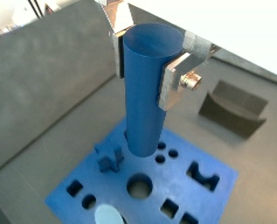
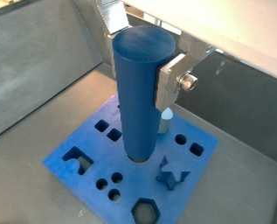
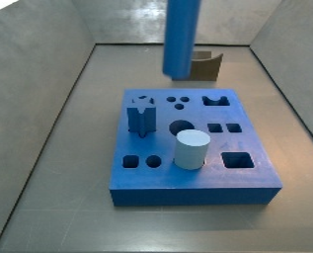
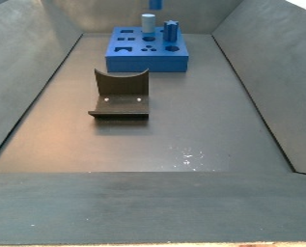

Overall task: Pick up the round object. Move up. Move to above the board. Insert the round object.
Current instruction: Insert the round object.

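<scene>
My gripper (image 1: pixel 147 63) is shut on the top of the round object (image 1: pixel 141 96), a tall slim blue rod that hangs upright; both wrist views show the grip (image 2: pixel 144 66). The silver fingers (image 1: pixel 173 80) clamp its two sides. The rod (image 3: pixel 182 38) hangs above the back part of the board (image 3: pixel 186 183), its lower end clear of the top. The board is a flat bright blue block with many cut-outs (image 1: pixel 217 188). A large round hole (image 1: pixel 141 185) lies open close to the rod's lower end. The gripper is out of frame in both side views.
A short pale cylinder (image 3: pixel 190 150) and a dark blue star-shaped block (image 3: pixel 140 116) stand in the board. The fixture (image 4: pixel 121 94) stands on the floor beyond the board (image 4: pixel 149 53). Grey walls (image 3: pixel 40 59) enclose the floor.
</scene>
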### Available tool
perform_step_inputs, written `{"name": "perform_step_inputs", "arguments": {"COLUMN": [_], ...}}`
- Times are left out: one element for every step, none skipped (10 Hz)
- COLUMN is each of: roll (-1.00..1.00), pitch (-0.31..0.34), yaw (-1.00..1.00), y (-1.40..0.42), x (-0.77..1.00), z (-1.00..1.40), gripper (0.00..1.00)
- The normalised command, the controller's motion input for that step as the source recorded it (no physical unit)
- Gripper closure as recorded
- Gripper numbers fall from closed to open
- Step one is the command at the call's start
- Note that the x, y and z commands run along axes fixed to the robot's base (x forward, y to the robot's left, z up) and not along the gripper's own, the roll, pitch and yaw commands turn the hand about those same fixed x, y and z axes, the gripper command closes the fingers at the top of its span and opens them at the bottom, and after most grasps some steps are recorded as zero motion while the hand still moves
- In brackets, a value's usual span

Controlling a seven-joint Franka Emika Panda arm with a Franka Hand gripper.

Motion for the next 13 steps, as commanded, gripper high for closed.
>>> {"name": "perform_step_inputs", "arguments": {"roll": [0.0,0.01,0.02,0.05,0.12,0.14,0.16,0.19,0.17,0.14,0.12,0.09,0.05], "pitch": [-0.061,-0.101,-0.084,-0.037,0.0,0.0,0.0,0.02,0.02,0.034,0.054,0.091,0.076], "yaw": [-0.21,-0.16,-0.16,-0.14,-0.09,-0.05,-0.03,-0.02,-0.01,-0.01,-0.01,-0.02,-0.07], "y": [-0.21,-0.25,-0.21,-0.17,-0.21,-0.17,-0.15,-0.15,-0.09,-0.05,-0.02,0.0,0.0], "x": [0.53,0.46,0.49,0.51,0.39,0.1,0.0,-0.01,-0.03,-0.07,-0.02,-0.01,-0.09], "z": [-0.68,-0.67,-0.56,-0.49,-0.42,-0.2,-0.21,-0.26,-0.23,-0.25,-0.19,-0.03,0.0], "gripper": [1.0,1.0,1.0,1.0,1.0,1.0,1.0,1.0,1.0,1.0,1.0,1.0,1.0]}}
